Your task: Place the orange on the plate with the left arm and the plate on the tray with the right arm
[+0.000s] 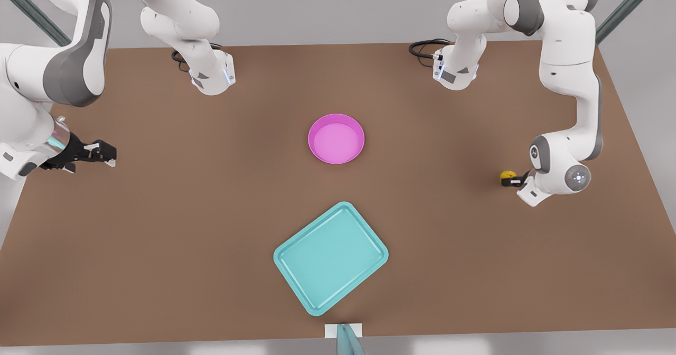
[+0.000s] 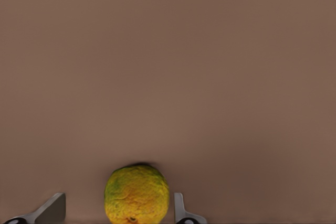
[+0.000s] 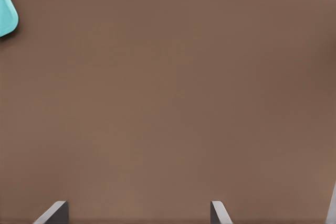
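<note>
The left gripper [image 1: 515, 180] stood with fingers spread around the orange [image 2: 137, 194], needing a centred squeeze, while the right gripper [image 1: 108, 152] waited, released.

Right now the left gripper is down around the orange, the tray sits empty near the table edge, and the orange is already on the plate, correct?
Not quite: the orange lies on the table by the left gripper, far from the plate, as the front view shows. The rest holds.

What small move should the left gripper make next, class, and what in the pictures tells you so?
Probably close the left gripper on the orange: the fruit sits between its spread fingers, one not touching. The plate is empty; the right gripper waits open.
</note>
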